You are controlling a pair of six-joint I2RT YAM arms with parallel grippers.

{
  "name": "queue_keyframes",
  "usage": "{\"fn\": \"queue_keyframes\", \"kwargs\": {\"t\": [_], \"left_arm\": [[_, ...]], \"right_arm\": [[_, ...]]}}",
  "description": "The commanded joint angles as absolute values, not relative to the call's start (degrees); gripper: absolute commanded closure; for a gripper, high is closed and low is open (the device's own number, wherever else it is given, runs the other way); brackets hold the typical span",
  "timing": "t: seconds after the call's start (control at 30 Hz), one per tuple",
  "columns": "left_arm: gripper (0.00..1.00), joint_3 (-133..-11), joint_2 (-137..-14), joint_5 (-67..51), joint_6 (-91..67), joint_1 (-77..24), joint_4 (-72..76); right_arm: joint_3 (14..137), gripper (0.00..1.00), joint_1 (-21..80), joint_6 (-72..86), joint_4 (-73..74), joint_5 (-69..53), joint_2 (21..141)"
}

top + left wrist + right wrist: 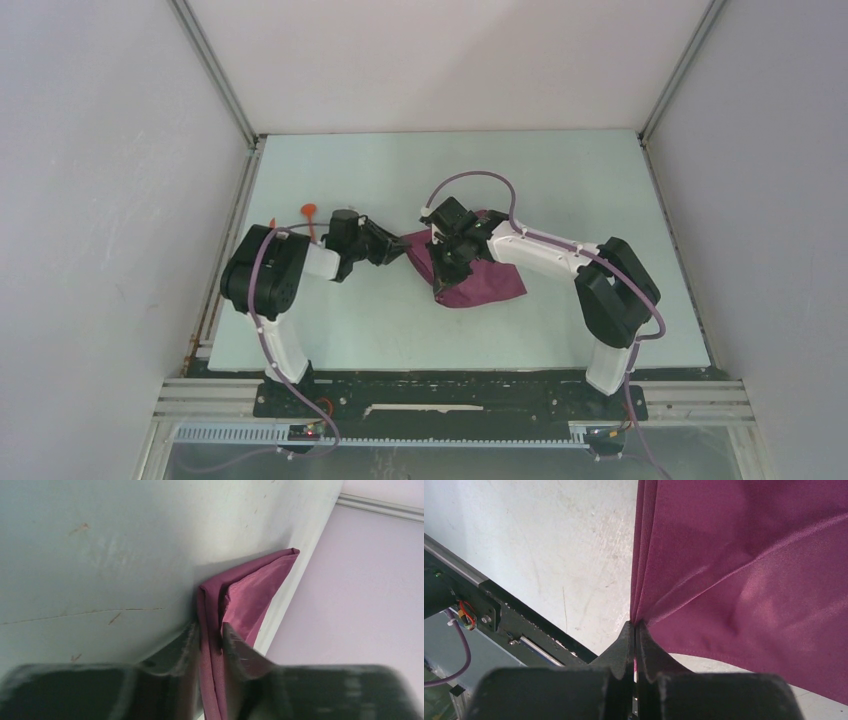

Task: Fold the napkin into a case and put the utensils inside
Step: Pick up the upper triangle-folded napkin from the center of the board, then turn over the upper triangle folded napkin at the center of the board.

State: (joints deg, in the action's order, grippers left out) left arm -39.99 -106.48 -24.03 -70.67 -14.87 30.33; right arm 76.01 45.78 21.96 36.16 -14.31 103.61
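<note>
Fold step: R gripper [635, 630] pinches napkin [749, 580], L gripper [211, 632] narrow astride folded edge, clamp unclear; next needs firm L pinch.

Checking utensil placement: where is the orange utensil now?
Top view: the orange utensil lies on the table's left side, just beyond the left arm, clear of the napkin.
</note>
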Motion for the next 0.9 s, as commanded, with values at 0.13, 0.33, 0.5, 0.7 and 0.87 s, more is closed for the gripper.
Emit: {"fn": "queue_keyframes", "kwargs": {"t": [0.13, 0.33, 0.5, 0.7, 0.87], "left_arm": [[0.99, -41.48, -103.99, -22.62, -67.53, -13.68, 28.98], [1.0, -41.15, -92.0, -24.55, -63.28, -8.84, 16.15], [1.0, -42.15, -74.42, -22.57, -56.26, -3.88, -5.37], [1.0, -47.53, -46.5, -8.71, -53.73, -1.56, -27.46], [1.0, -54.7, -41.98, -0.67, -52.75, -3.35, -32.66]], "right_arm": [[75.85, 1.0, 46.8, 20.82, 34.84, -14.77, 100.4], [76.24, 1.0, 52.27, 21.94, 33.88, -15.01, 98.87], [82.46, 1.0, 62.34, 22.85, 34.7, -15.82, 99.66], [91.36, 1.0, 70.06, 25.11, 30.75, -25.2, 99.57], [81.43, 1.0, 67.48, 31.52, 16.55, -37.34, 92.85]]}}
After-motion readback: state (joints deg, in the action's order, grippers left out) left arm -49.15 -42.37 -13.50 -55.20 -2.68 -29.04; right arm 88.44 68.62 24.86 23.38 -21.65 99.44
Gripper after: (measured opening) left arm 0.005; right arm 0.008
